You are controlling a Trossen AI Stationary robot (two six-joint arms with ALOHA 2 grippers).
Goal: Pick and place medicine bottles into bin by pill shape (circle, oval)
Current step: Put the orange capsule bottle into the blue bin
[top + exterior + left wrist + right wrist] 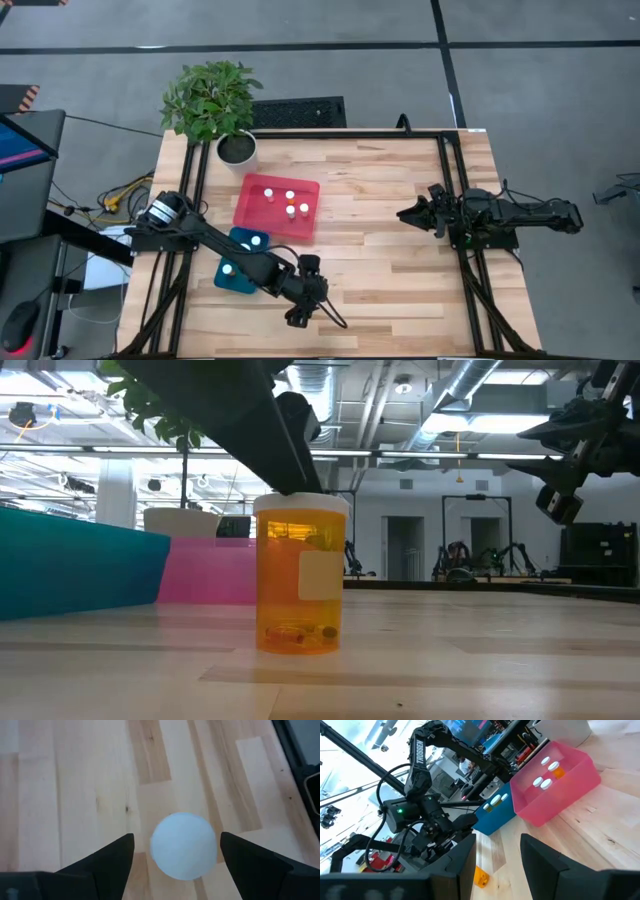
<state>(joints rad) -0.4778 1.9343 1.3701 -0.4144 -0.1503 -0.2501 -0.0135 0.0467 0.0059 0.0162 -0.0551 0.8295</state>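
Wooden table point(380, 200) filling the centre of the high view, ringed by grey floor.

Potted plant point(215, 105) at the table's upper-left corner.

Left arm stretched diagonally from the left edge toward the lower middle of the high view, ending in the left gripper point(300, 308) near the table's front edge. Fingers spread wide apart, released, straddling a white cap point(184, 845) seen from above in the left wrist view, with a gap showing on each side of the cap.

Right arm folded at the table's right edge, the right gripper point(412, 213) pointing left, at middle right of the high view. Fingers parted, holding nothing.

Pink tray point(277, 206) left of centre in the high view, with four white-capped medicine bottles point(290, 196) inside. Teal tray point(240, 262) just below it, at lower left, partly under the left arm, with three more white caps visible.

Orange bottle point(300, 575) standing upright on the bare wood, centre of the low view, well apart from both trays, directly beneath the dark gripper. White label on its side, a few pills lying at the bottom; shape of the pills too small to tell.
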